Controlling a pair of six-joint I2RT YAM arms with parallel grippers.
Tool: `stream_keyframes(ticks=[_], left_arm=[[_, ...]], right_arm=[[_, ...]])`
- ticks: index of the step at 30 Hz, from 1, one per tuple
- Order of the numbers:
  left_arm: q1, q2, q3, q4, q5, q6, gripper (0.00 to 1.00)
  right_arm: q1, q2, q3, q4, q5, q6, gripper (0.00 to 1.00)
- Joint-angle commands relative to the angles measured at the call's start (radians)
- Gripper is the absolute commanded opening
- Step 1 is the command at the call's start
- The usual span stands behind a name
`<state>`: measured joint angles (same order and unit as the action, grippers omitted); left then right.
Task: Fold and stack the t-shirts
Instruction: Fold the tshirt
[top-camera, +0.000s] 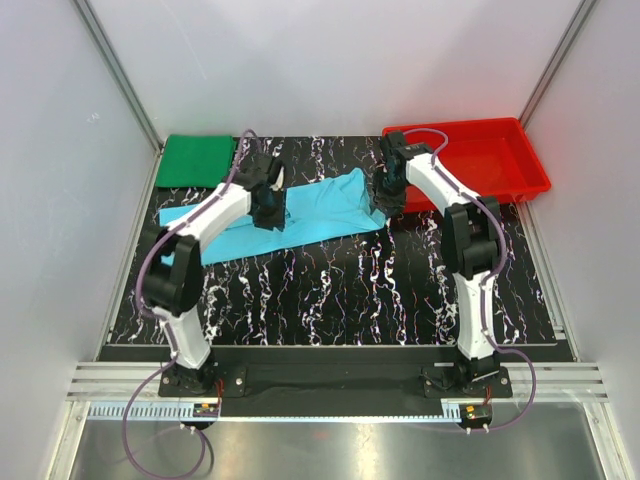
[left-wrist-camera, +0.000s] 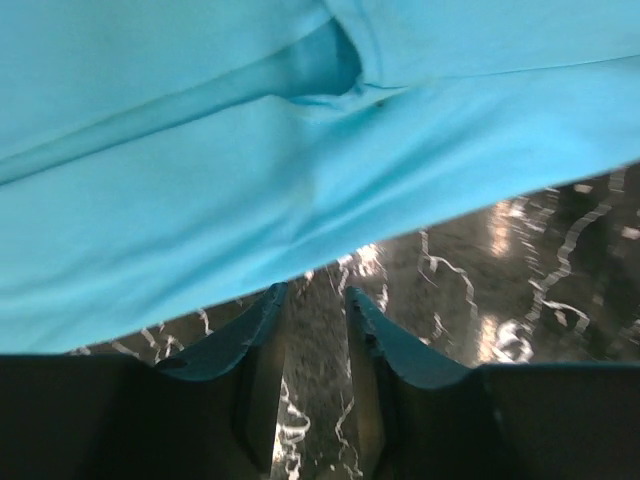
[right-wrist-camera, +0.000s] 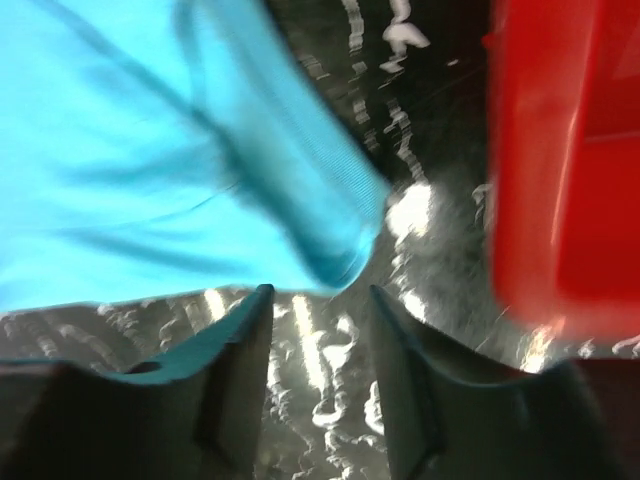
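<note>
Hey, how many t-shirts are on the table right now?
2. A green shirt lies folded at the far left corner of the table; a cyan shirt is spread across the far middle. No others show, though one beneath the cyan shirt would be hidden.

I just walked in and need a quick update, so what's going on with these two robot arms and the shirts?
Both arms reach over the light blue t-shirt, which lies spread and rumpled across the far half of the table. The left gripper and the right gripper are open, each poised at the shirt's edge with nothing between its fingers. The dark green t-shirt sits as a neat flat rectangle at the far left corner, apparently folded. The red tray stands at the far right.
</note>
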<state>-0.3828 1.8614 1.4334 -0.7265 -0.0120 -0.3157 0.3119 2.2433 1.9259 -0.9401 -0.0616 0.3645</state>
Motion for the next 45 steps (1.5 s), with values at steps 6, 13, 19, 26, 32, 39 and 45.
stream_keyframes(ticks=[6,13,19,26,32,39,45], left_arm=[[0.005,-0.270,0.018,-0.048,-0.081,-0.014,0.36],[0.021,-0.399,-0.074,-0.059,-0.120,-0.036,0.36],[0.044,-0.510,-0.160,-0.080,-0.117,-0.045,0.37],[0.073,-0.593,-0.194,-0.114,-0.108,-0.043,0.37],[0.094,-0.607,-0.182,-0.123,-0.088,-0.039,0.37],[0.114,-0.604,-0.142,-0.137,-0.078,-0.025,0.37],[0.142,-0.602,-0.133,-0.148,-0.075,-0.006,0.37]], right_arm=[[0.081,-0.250,-0.218,0.153,0.020,0.405,0.71],[0.145,-0.229,-0.263,0.184,0.204,0.706,0.61],[0.159,-0.189,-0.303,0.268,0.359,0.780,0.63],[0.164,-0.146,-0.306,0.259,0.387,0.812,0.64],[0.179,-0.114,-0.286,0.238,0.419,0.803,0.62],[0.184,-0.051,-0.251,0.251,0.454,0.758,0.51],[0.185,0.038,-0.148,0.265,0.497,0.671,0.28]])
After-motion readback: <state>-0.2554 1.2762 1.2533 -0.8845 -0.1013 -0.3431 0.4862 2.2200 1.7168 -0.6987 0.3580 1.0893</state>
